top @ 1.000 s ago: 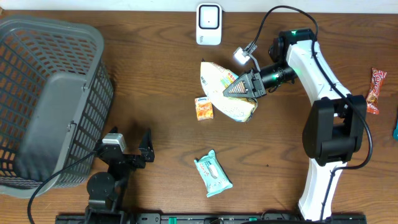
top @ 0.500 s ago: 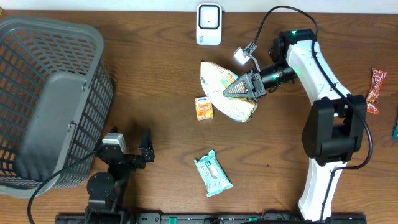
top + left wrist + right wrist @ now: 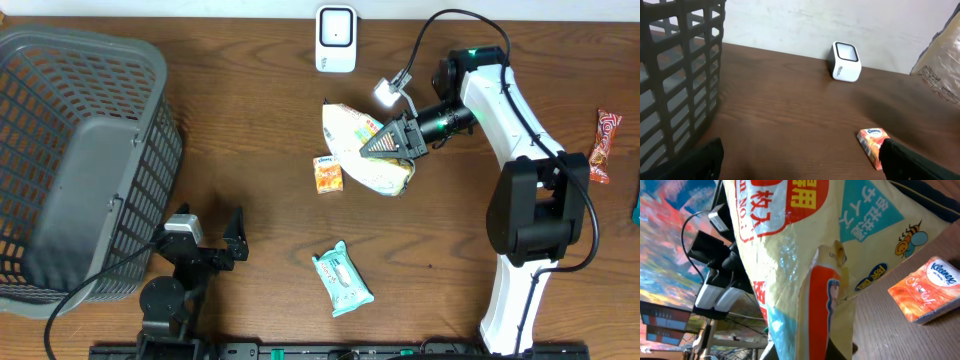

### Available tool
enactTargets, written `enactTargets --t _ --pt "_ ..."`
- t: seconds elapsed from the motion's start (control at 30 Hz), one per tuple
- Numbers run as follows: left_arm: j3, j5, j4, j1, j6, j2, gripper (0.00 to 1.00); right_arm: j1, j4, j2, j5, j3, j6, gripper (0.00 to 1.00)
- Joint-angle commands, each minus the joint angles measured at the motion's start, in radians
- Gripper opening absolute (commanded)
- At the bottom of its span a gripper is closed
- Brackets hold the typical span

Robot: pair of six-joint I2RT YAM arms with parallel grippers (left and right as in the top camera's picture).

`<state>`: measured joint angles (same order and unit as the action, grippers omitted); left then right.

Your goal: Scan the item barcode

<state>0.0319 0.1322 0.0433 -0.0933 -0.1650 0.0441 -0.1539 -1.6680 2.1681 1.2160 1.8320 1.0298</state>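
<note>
Bag (image 3: 352,150) pinched at its edge by right jaws, pressed tight, held off bench. Scanner (image 3: 336,38) ahead of jaws, off to one side, near. Left jaws spread, idle. Step: presenting barcode. Next move likely calls for turning bag's barcode toward scanner window.

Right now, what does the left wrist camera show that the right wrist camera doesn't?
Only the left wrist view shows the grey basket and the white scanner near the wall. Only the right wrist view shows the bag of wiping sheets up close, its red and blue print filling the frame. Both show the orange tissue pack lying on the wooden table; the left view catches just an edge of the bag.
</note>
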Motion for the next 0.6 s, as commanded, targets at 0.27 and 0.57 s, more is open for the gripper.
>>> enactTargets --t 0.27,0.57 --pt "-0.028 0.006 0.014 0.004 -0.013 -0.001 0.98 -0.005 0.098 -0.041 -0.147 0.017 -0.022 0.01" --pt "-0.028 0.006 0.014 0.004 -0.013 -0.001 0.98 -0.042 0.7 -0.041 -0.756 0.019 -0.892 0.01"
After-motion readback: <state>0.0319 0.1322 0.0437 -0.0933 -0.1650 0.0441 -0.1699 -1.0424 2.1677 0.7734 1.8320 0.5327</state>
